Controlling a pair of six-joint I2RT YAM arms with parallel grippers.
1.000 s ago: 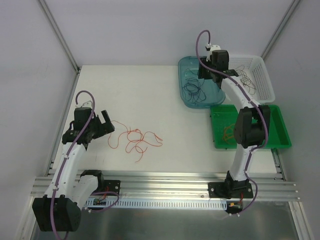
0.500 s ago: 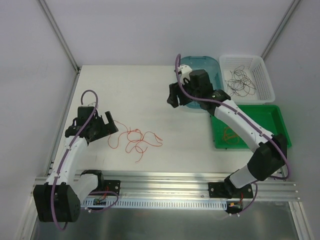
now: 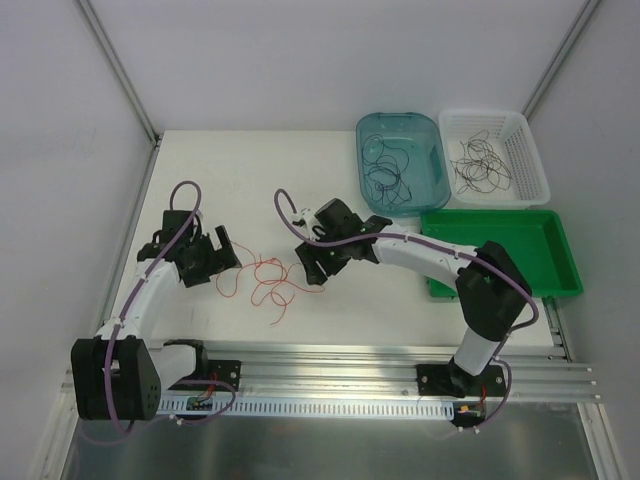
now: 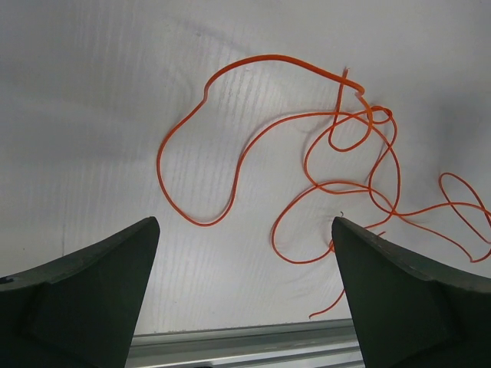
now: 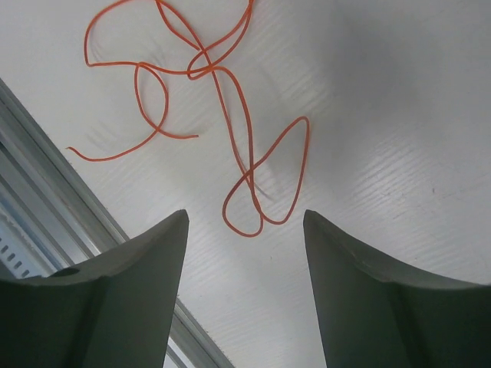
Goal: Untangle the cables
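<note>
Readable text: I can read none in my three views.
Labels, brands, numbers, signs: none that I can make out.
Small dark part (image 3: pixel 205 400) on the front rail (image 3: pixel 330 385), just beside the left arm's base (image 3: pixel 188 358): too small for me to tell whether it carries any marking.

Lab bench: white enclosure (image 3: pixel 60 120), aluminium rails (image 3: pixel 330 362)
</note>
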